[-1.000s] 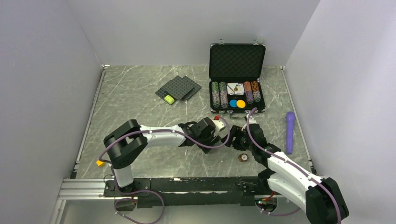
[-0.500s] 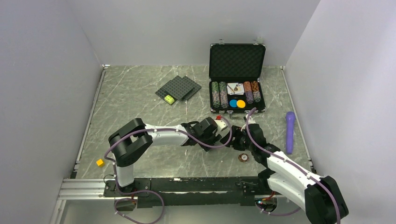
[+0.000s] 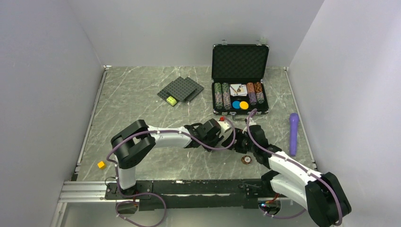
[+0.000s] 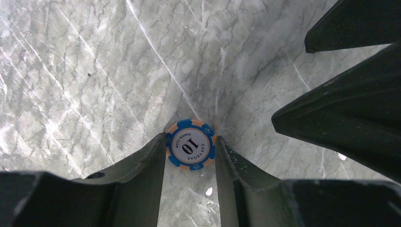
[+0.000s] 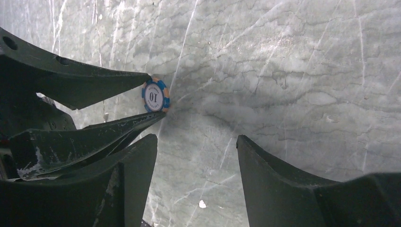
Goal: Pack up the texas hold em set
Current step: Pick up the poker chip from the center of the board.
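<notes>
A blue-and-orange poker chip (image 4: pixel 190 147) marked 10 lies flat on the marble table, and my left gripper (image 4: pixel 190 140) is shut on it, both fingertips pressing its rim. The right wrist view shows the same chip (image 5: pixel 155 96) pinched between the left fingers (image 5: pixel 124 79). Close to its right, my right gripper (image 5: pixel 195 146) stands open over bare table with nothing between its fingers. In the top view the two grippers meet at mid table, left (image 3: pixel 228 136) and right (image 3: pixel 238 140). The open black briefcase (image 3: pixel 240 60) stands at the back right with chip stacks (image 3: pixel 222 96), cards and blue and orange discs inside.
A brown chip (image 3: pixel 246 160) lies beside my right forearm. A purple stick (image 3: pixel 293 134) lies at the right edge. Dark grey studded plates (image 3: pixel 181 88) with a yellow-green brick sit at the back centre. A yellow cube (image 3: pixel 101 164) is at the left, near my left arm's base.
My left gripper's jaws have closed onto the chip after the arm shifted slightly right. The right gripper stayed open and barely moved.
</notes>
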Controlling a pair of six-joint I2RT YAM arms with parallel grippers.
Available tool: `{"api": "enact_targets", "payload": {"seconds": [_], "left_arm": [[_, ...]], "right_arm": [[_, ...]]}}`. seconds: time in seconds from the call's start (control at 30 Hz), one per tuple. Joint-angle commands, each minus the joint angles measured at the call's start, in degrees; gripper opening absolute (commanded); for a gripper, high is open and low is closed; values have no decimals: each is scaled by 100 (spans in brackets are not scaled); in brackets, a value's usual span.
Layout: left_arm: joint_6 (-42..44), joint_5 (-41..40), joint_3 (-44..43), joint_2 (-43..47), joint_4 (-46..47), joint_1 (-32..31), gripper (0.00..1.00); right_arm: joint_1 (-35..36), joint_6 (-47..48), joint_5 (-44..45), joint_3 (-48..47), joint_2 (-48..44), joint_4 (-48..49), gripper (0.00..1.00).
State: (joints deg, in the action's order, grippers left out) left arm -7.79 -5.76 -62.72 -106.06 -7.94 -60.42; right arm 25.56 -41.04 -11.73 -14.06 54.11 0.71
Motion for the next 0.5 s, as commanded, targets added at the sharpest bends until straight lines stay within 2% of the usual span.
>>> {"api": "enact_targets", "payload": {"seconds": [0.0,0.27,0.47], "left_arm": [[-37,-147,182,-41,6,-5,38],[-435,163,960,389,1076,95,37],[-641,311,1535,659,1820,250,36]], "right_arm": [[-18,-100,-219,46,146,417,66],[-21,-468,-741,87,841,1022,65],[-25,-605,-810,-83,1339,1067,64]]}}
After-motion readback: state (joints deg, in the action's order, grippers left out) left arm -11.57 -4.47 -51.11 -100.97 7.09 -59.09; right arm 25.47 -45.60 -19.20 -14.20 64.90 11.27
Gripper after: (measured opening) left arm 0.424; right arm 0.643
